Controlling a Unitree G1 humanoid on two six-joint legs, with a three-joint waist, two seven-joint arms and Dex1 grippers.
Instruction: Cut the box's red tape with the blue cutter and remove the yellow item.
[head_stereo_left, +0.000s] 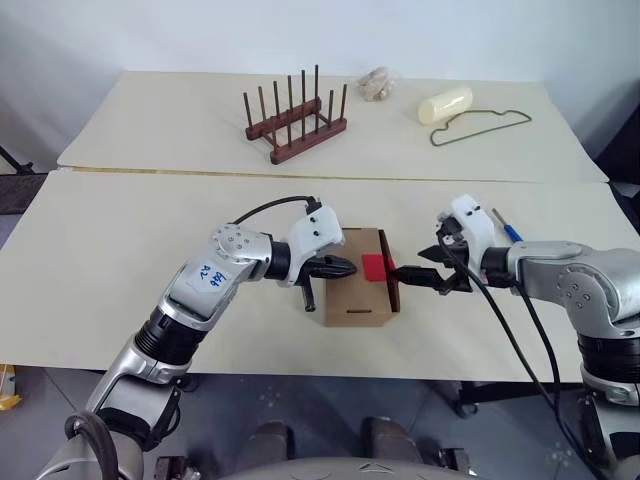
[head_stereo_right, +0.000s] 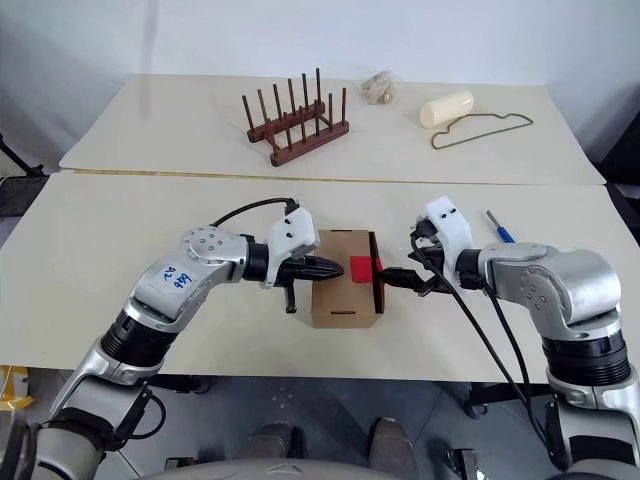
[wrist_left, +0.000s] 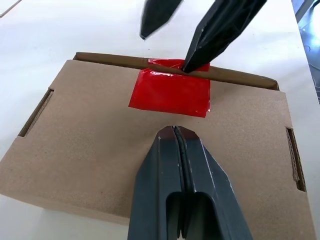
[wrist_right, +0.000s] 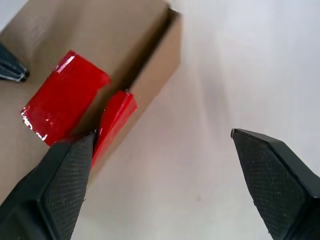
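Observation:
The brown box (head_stereo_left: 352, 298) lies on the near table between my two grippers. Its red tape (head_stereo_left: 375, 266) sits on the lid by the right-hand edge and is cut through there, with its other piece on the side (wrist_right: 116, 116). My left gripper (wrist_left: 173, 131) is shut with nothing in it, its tips resting on the lid just left of the tape. My right gripper (wrist_right: 162, 142) stands open at the box's right edge, one fingertip (wrist_left: 189, 66) at the tape's cut. The blue cutter (head_stereo_left: 507, 227) lies on the table behind the right gripper. The yellow item is hidden.
On the far table stand a wooden peg rack (head_stereo_left: 295, 120), a cream cylinder (head_stereo_left: 445, 105), a wire hanger (head_stereo_left: 482, 126) and a crumpled beige lump (head_stereo_left: 377, 85). A seam (head_stereo_left: 200, 173) separates the two tables. Black cables trail from both wrists.

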